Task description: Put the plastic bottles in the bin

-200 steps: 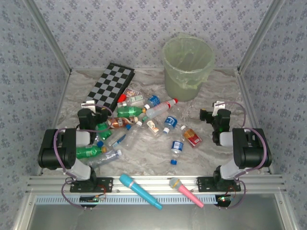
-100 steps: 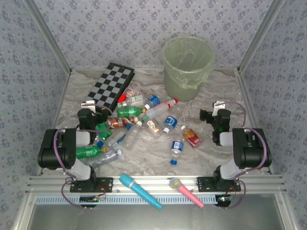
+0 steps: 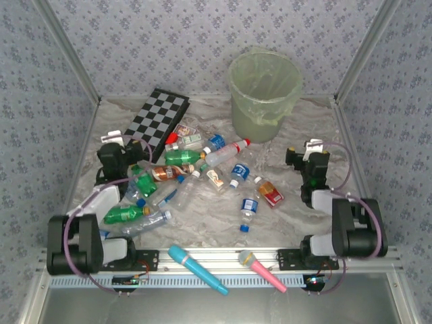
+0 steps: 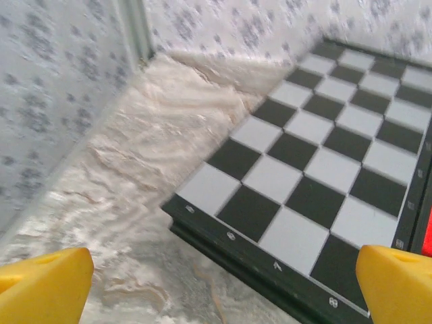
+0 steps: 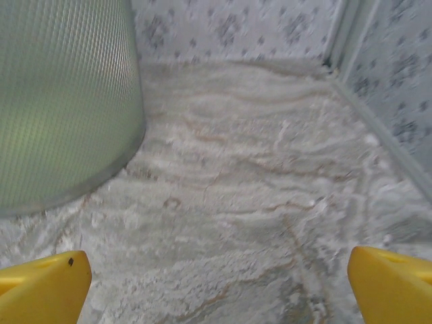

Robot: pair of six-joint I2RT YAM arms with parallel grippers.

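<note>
Plastic bottles [image 3: 192,179] lie scattered on the marbled worktop [image 3: 297,216], centre to left, all on their sides as far as the top view tells. In the cluster are a green bottle [image 3: 182,156], a clear red-capped bottle [image 3: 226,152], a brown-tinted one [image 3: 165,173], a second green bottle [image 3: 125,214] near the left arm, and a red-labelled bottle [image 3: 270,193] furthest to the right. Bin [image 3: 260,118] stands upright at the far centre-right of the worktop, pale green with its liner bag folded over the rim. The red-capped bottle is the nearest to it and lies apart from it. Chessboard [image 3: 158,121] lies flat at far left, with its near corner beside the bottle cluster. Left gripper [image 4: 216,287] is spread wide and holds nothing. Its yellow fingertips [image 4: 40,283] sit at the two bottom corners of the wrist view, over the near corner of the chessboard [image 4: 324,169] and bare worktop. Right gripper [image 5: 216,283] is likewise spread wide and empty above bare worktop [image 5: 256,169], with the bin wall [image 5: 61,101] ahead on its left, not touching. Cyan microphone [image 3: 196,268] and pink microphone [image 3: 262,268] lie across the near rail between the arm bases.
</note>
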